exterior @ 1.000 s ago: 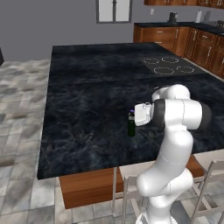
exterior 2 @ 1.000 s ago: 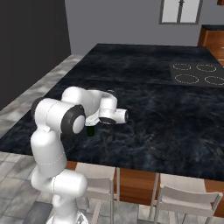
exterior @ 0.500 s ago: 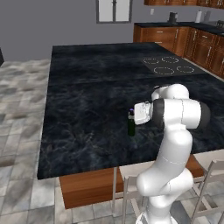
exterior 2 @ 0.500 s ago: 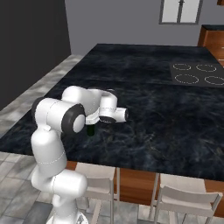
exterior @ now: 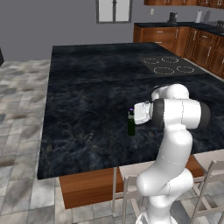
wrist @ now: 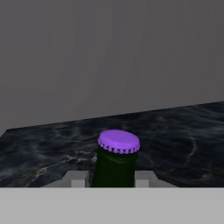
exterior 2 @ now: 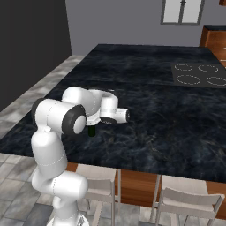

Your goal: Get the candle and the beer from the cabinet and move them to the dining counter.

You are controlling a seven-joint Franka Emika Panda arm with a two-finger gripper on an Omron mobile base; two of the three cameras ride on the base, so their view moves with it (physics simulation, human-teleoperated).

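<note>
The beer (exterior: 131,125), a dark green bottle with a purple cap (wrist: 118,141), stands upright on the black marble dining counter (exterior: 87,96), near its front edge. My gripper (exterior: 134,114) comes at it from the right and is shut on the beer's neck just under the cap. In the hand view the grey fingers (wrist: 78,179) sit flush against both sides of the neck. In the right base view my forearm covers most of the beer (exterior 2: 92,131), leaving its lower body showing. The candle is out of view.
The four-ring cooktop (exterior: 168,64) is inset at the counter's far right. Wooden base cabinets (exterior: 175,39) line the back wall to the right of a window (exterior: 113,9). Pale chairs (exterior 2: 185,205) stand at the counter's front edge beside my base. Grey tiled floor lies to the left.
</note>
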